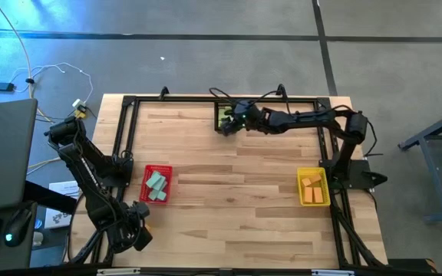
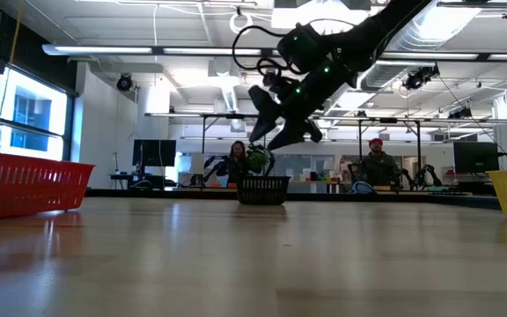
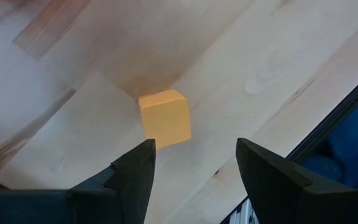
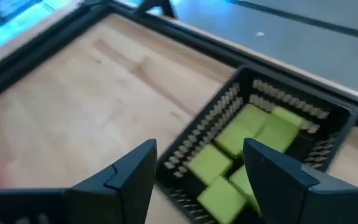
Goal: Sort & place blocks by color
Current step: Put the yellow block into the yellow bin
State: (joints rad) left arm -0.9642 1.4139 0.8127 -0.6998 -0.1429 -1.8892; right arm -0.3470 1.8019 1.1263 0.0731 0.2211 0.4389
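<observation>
We find the left pincer (image 3: 194, 163) released above the last loose orange block (image 3: 165, 117) on the counter (image 3: 241, 56); centre, descend, then carry it across to the yellow bin (image 1: 313, 186).

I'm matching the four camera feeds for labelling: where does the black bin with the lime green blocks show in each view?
High view: the black slotted plastic bin sits at the table's far edge, under the right end effector.
Low view: centre, on the far tabletop.
Left wrist view: not in it.
Right wrist view: right of centre, holding lime green blocks.
Shared landmark: the right end effector, open above the bin.
</observation>
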